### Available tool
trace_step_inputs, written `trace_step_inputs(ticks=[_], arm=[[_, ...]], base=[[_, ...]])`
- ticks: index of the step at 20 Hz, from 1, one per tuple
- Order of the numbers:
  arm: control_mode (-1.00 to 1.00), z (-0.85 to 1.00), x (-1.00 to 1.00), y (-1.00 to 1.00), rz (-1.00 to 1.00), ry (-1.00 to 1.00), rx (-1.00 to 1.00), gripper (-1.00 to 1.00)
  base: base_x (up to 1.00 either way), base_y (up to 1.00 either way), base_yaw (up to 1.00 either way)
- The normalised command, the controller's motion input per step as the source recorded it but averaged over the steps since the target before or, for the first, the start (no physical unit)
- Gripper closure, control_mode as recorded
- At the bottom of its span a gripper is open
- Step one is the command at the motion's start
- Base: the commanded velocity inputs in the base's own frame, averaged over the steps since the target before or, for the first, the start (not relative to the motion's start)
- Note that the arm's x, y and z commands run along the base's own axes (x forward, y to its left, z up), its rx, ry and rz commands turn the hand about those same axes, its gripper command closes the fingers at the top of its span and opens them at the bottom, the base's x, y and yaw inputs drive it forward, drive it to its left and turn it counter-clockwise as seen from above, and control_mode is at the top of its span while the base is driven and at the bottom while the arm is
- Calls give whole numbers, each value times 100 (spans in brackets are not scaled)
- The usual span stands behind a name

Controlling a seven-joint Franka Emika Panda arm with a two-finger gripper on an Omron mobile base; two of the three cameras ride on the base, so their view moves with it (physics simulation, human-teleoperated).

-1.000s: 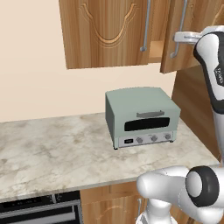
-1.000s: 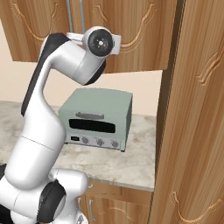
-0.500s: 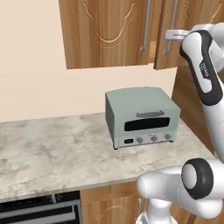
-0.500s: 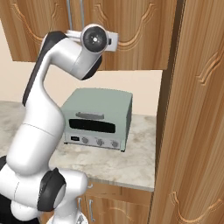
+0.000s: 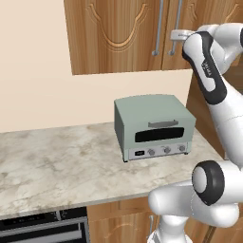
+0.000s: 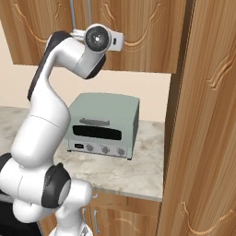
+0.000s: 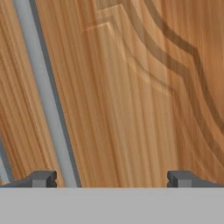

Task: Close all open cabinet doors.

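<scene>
Two upper cabinet doors of brown wood with carved arches hang above the counter. The left door point(image 5: 114, 33) lies flat against the cabinet. The right door point(image 5: 190, 19) stands about in line with it, their silver bar handles point(image 5: 159, 26) side by side. My gripper point(image 5: 176, 34) is pressed against the right door's face at its handle point(image 5: 179, 21). In the hand view the door panel point(image 7: 131, 87) is very close, with the handle point(image 7: 43, 87) at the left. My gripper point(image 7: 112, 179) is open, its fingertips point(image 7: 43, 178) wide apart with the right door's handle between them, near the left one.
A pale green toaster oven point(image 5: 154, 126) stands on the marble counter point(image 5: 57, 161) below the doors. A tall wooden cabinet point(image 6: 207, 115) rises close on the right. A dark oven front point(image 5: 42, 230) sits under the counter at the left.
The right door has swung from standing ajar to about level with the left door. My hand has moved left and toward the cabinet with it.
</scene>
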Motion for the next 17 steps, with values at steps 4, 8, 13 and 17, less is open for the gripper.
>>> trace_step_inputs(ticks=[4, 8, 13, 17], arm=[[-100, 0, 53, 0, 0, 0, 0, -100], [-100, 0, 51, 0, 0, 0, 0, -100], [-100, 0, 21, 0, 0, 0, 0, -100], [-100, -1, 0, 0, 0, 0, 0, -100]], base=[[0, 0, 0], [0, 0, 0], [0, 0, 0], [0, 0, 0]])
